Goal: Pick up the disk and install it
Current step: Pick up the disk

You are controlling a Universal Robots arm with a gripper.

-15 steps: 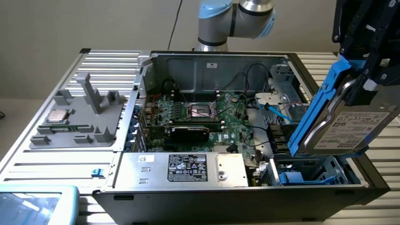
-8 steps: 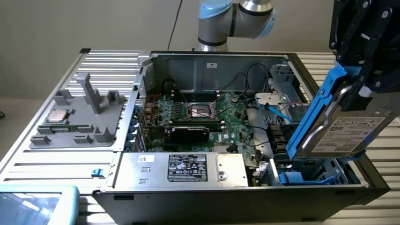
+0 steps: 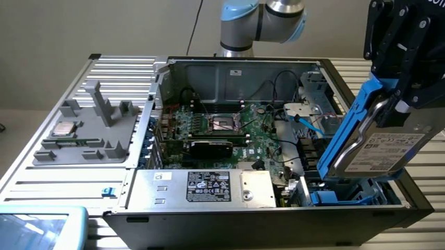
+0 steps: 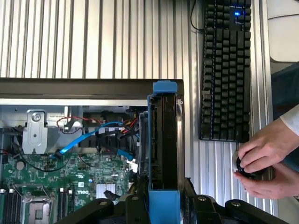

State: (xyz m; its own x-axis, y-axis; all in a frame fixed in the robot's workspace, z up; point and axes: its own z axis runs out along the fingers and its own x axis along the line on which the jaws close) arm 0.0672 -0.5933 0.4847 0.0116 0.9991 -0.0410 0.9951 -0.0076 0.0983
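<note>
In the exterior view, the gripper [image 3: 402, 99] hangs over the open computer case [image 3: 236, 67] at the exterior view's right, its fingers pinching the disk [image 3: 381, 148] by the upper end. The disk is in the air, just above the drive bay [image 3: 326, 198] in the case's near corner. Its long axis runs steeply, upper end leaning to the exterior view's right and lower end aimed down at the bay, with the labelled face turned toward this camera. That lean is the worry: if the blue rail [image 3: 347, 130] meets the bay's edge at an angle, I'd expect it to jam or twist in the grip. Held by one end, the drive could also pivot. In the wrist view, the disk [image 4: 163, 135] shows edge-on, long axis running straight away from the gripper [image 4: 163, 207], whose fingers [image 4: 202, 207] clamp both flat faces. Loose blue cables [image 4: 84, 140] lie just beside its path over the motherboard [image 4: 70, 172] and look ready to snag. A person's hands [image 4: 266, 158] work near the keyboard [image 4: 226, 70], outside the case.
</note>
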